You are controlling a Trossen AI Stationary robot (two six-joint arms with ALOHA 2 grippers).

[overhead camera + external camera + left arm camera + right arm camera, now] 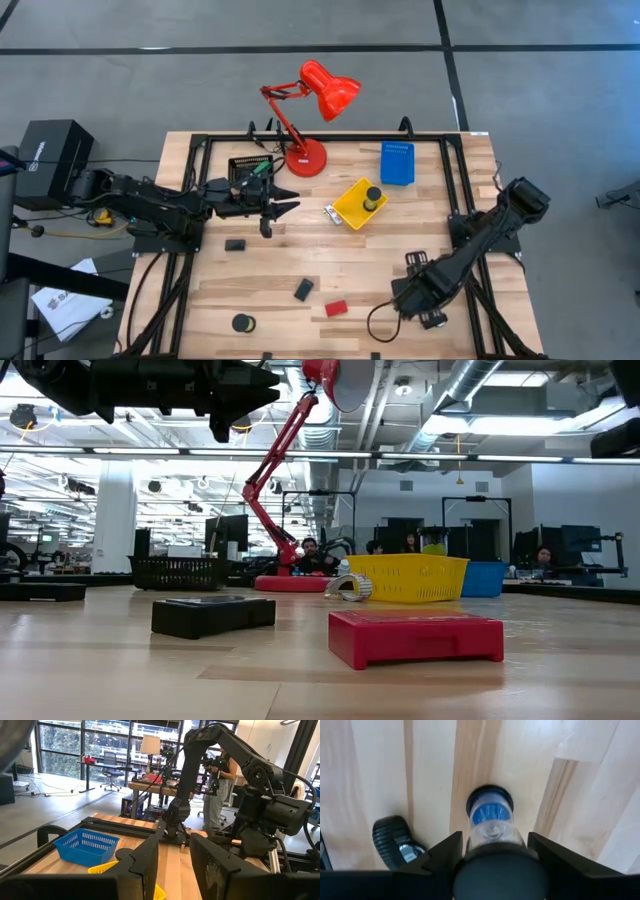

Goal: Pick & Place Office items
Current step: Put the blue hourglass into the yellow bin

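The right tool (492,842) straddles a clear black-capped container (490,817), unclosed. The left tool (285,207) hangs half-open, empty. One black-topped cylinder (372,195) sits in the yellow plastic tray (352,208); the flat red block (336,308) and others remain on the table (360,270).

Red lamp (318,100), yellow tray (352,206), blue tray (397,163), red block (336,308), black tape roll (242,323)

An open-plan workshop: exposed silver ducts (470,400) cross the ceiling at 1 o'clock, tall windows (95,745) admit daylight at 10 o'clock, desk chairs (112,762) stand on grey flooring (550,100), people (310,550) sit at distant workstations.
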